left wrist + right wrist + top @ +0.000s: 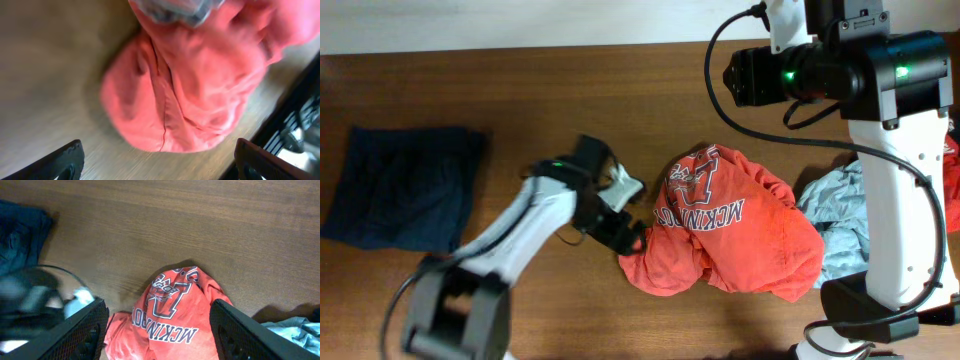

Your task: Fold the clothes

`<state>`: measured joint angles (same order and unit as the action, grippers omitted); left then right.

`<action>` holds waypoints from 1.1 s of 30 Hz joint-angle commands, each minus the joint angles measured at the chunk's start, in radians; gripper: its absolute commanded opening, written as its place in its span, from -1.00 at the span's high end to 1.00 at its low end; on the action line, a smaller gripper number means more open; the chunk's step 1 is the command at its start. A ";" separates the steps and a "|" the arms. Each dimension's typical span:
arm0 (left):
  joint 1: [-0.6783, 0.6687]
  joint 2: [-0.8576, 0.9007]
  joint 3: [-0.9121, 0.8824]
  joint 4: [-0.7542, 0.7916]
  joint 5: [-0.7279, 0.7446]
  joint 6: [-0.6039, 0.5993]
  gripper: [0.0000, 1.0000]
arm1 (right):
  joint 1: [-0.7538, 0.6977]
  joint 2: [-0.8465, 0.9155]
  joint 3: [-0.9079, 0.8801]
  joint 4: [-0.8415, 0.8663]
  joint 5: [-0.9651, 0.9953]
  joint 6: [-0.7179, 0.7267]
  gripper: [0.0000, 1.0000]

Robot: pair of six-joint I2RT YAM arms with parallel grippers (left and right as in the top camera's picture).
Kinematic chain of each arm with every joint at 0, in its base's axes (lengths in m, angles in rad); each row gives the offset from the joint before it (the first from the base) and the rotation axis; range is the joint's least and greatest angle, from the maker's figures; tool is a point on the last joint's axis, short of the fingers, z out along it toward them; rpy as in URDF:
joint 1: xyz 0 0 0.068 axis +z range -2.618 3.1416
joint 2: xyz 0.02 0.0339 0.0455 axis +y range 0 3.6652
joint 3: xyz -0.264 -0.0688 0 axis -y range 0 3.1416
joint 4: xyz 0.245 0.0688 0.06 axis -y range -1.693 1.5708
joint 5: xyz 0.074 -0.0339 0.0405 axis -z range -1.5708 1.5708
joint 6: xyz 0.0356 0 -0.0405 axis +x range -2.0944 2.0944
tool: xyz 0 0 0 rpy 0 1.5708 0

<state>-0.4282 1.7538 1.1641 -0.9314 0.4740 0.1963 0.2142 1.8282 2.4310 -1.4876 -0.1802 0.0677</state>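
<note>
Only overhead shows the T-shirt (730, 235) whole; wrist views show left gripper (160, 156), right gripper (159, 322) spread.

Orange-red T-shirt (740, 250): soft matt cloth, creased. Table (520, 90): smooth brown wood grain.

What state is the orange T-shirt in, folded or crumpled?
Crumpled. The orange T-shirt lies bunched in a heap, its chest print wrinkled and skewed, with no flat folded edges.

table (570, 90): brown wood | left: navy garment (405, 185) lying flat, well apart from the rest | centre-right: orange-red T-shirt (740, 235) crumpled, print up | right: pale grey-blue garment (840, 215) bunched, touching the T-shirt
</note>
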 commanded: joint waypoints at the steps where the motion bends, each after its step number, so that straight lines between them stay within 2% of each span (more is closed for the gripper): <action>1: -0.016 0.119 0.002 -0.010 -0.018 -0.003 -0.89 | 0.008 -0.023 0.009 -0.002 0.009 -0.009 -0.37; 4: -0.018 0.171 0.002 -0.008 -0.018 -0.003 -0.79 | 0.008 -0.023 0.009 -0.010 0.009 -0.009 -0.37; 6: -0.019 0.187 0.002 -0.008 -0.018 0.001 -0.31 | 0.007 -0.023 0.009 -0.013 0.009 -0.009 -0.37; 11: -0.019 0.189 0.002 0.053 -0.026 0.019 0.28 | 0.007 -0.027 0.009 -0.021 0.009 -0.008 -0.36; 12: -0.019 0.189 0.002 0.066 -0.026 0.019 0.77 | 0.007 -0.027 0.009 -0.021 0.009 -0.009 -0.36; 13: -0.019 0.189 0.005 0.067 -0.025 0.018 0.99 | 0.007 -0.029 0.009 -0.021 0.009 -0.009 -0.37; 15: -0.019 0.189 0.026 0.039 -0.028 0.019 0.99 | 0.007 -0.032 0.009 -0.021 0.009 -0.009 -0.37; 19: 0.007 0.175 0.209 -0.151 -0.106 0.017 0.99 | 0.007 -0.038 0.009 -0.021 0.009 -0.009 -0.38; 20: 0.021 0.164 0.300 -0.233 -0.164 0.001 0.99 | 0.007 -0.038 0.009 -0.021 0.009 -0.009 -0.38; 21: 0.060 0.138 0.527 -0.396 -0.319 -0.052 0.99 | 0.007 -0.038 0.009 -0.021 0.014 -0.009 -0.47; 22: 0.090 0.124 0.687 -0.465 -0.344 -0.071 0.99 | 0.007 -0.038 0.009 -0.021 0.038 -0.009 -0.48; 26: 0.137 0.098 0.922 -0.489 -0.342 -0.071 0.99 | 0.007 -0.038 0.009 -0.034 0.048 -0.009 -0.48; 31: 0.177 0.090 0.991 -0.493 -0.390 -0.080 0.99 | 0.007 -0.037 0.002 -0.080 0.088 -0.008 -0.48; 33: 0.190 0.090 0.991 -0.484 -0.452 -0.111 0.99 | 0.007 -0.037 -0.016 -0.081 0.088 -0.008 -0.49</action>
<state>-0.2623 1.8400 2.1468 -1.4223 0.1162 0.1303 0.2142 1.8214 2.4310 -1.5673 -0.1165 0.0669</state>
